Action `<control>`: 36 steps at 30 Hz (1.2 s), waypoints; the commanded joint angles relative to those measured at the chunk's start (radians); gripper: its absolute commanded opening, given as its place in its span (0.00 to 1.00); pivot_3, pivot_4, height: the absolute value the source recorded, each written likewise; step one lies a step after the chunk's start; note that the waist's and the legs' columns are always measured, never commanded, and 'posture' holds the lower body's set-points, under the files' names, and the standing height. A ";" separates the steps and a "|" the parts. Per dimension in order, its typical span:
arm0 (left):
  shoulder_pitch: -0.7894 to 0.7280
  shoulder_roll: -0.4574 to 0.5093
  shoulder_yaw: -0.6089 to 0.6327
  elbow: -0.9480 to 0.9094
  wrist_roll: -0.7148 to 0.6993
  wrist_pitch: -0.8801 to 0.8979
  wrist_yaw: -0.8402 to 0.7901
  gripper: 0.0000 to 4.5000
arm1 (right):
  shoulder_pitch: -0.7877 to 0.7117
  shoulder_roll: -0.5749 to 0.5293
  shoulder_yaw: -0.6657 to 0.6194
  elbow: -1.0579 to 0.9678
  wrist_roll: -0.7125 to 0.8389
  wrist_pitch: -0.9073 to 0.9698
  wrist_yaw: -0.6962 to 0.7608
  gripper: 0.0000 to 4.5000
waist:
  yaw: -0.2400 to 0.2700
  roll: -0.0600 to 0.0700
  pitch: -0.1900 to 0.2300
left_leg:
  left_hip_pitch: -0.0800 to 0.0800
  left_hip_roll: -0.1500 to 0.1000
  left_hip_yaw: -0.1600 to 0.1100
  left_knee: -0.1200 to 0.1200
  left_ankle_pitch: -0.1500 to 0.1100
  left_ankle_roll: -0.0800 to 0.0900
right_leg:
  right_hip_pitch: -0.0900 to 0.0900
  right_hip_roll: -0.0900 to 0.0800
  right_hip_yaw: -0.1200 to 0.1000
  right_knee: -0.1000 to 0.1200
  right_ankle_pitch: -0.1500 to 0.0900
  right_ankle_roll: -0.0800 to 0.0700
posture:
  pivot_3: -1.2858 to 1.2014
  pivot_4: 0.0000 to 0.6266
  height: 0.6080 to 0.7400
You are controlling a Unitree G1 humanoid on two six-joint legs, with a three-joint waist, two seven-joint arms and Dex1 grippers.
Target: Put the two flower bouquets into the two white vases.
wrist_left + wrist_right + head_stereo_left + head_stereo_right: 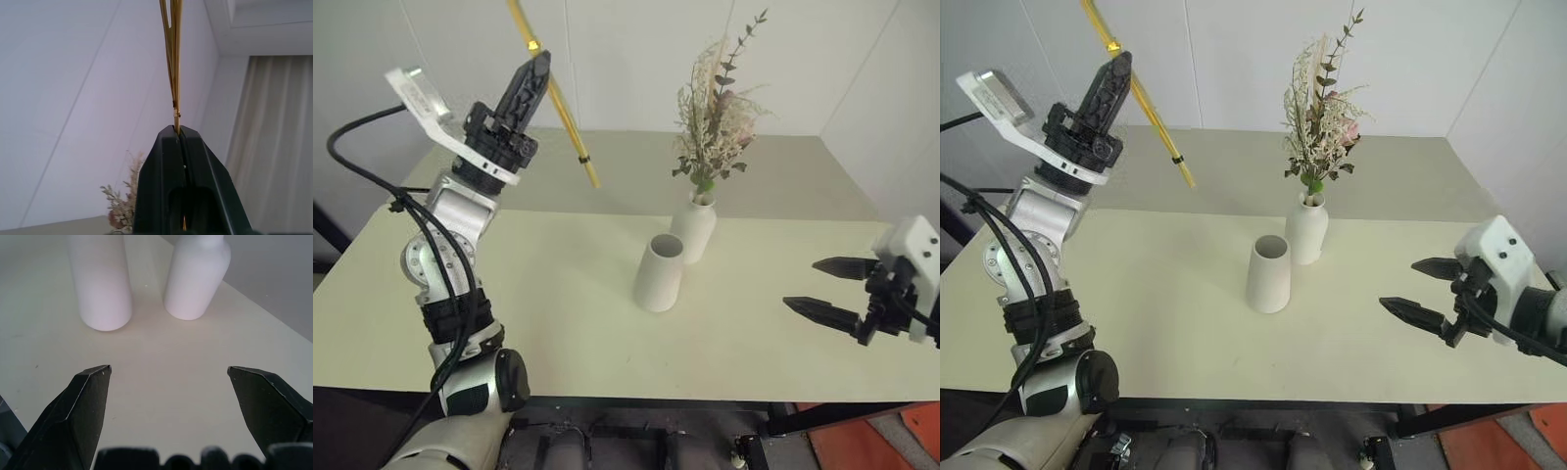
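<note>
Nearest, at four o'clock on the tabletop (558, 323), the right gripper (827, 289) hovers, fingers spread wide and empty. Centre, the wide-mouthed vase (659, 273) stands vacant, near the bottle vase (695, 226) at one o'clock, which holds the pink bouquet (715, 117). At ten o'clock, the left gripper (536, 76), fingers clamped on the yellow stalks (563, 113), holds them aloft, probably for that vacant vase.

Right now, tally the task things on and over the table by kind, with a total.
White vases: 2, the wide-mouthed vase and the bottle-shaped vase
Flower bouquets: 2, the bushy bouquet in the bottle-shaped vase, the yellow stalks in the left gripper
Total: 4
</note>
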 commanded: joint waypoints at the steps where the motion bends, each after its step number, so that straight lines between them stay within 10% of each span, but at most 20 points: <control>1: -0.040 -0.012 -0.061 0.069 -0.031 0.005 -0.091 0.00 | 0.041 0.013 -0.145 -0.056 0.034 0.021 0.025 1.00 | 0.000 0.000 0.000 | 0.000 0.000 0.000 0.000 0.000 0.000 | 0.000 0.000 0.000 0.000 0.000 0.000 | 0.52 0.24 1.00; 33: -0.073 -0.129 -0.369 0.491 0.347 -0.407 -0.522 0.00 | 0.130 0.096 -0.267 -0.156 0.072 0.035 -0.171 1.00 | -0.003 0.000 0.000 | -0.002 0.000 -0.001 0.000 -0.001 0.001 | -0.001 0.000 0.000 -0.001 0.000 0.000 | 0.52 0.24 1.00; 36: -0.060 -0.116 -0.367 0.473 0.342 -0.389 -0.539 0.15 | 0.135 0.097 -0.267 -0.158 0.074 0.035 -0.173 1.00 | -0.005 0.000 0.000 | -0.002 0.000 -0.001 0.000 -0.001 0.001 | -0.001 0.001 0.000 -0.001 0.000 0.000 | 0.52 0.24 1.00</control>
